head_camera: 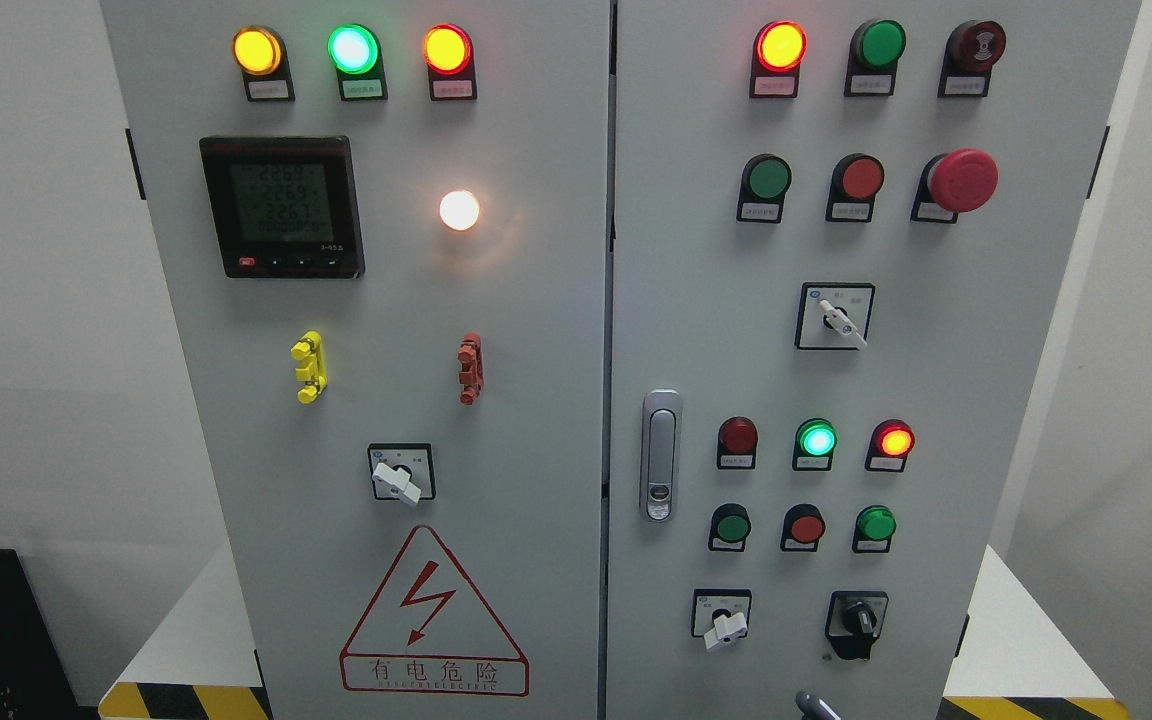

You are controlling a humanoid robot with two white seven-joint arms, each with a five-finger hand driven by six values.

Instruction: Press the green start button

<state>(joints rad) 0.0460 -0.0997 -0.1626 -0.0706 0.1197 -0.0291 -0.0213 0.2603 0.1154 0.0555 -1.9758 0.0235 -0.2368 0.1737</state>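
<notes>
Hands are nowhere clearly in view, so you cannot tell how the fingers stand; only a small grey tip [816, 705] pokes up at the bottom edge, right of the middle, and what it belongs to is unclear. Judge this as the start of the reach: nothing is pressed or touched yet.

Nearest you, low on the right door, sit two rotary switches, and above them a row of three buttons: green [732, 524], red [806, 526] and green [876, 523]. Which green one is the start button you cannot read from the labels; another green button [768, 178] sits higher, with a red button [861, 177] just beside it and a mushroom stop [963, 180] further right.

Your next move calls for one extended fingertip brought straight onto the chosen green cap. Buttons stand close together, so keep clear of the red neighbours. Buttons lie close to the right of the door handle [661, 455].
</notes>
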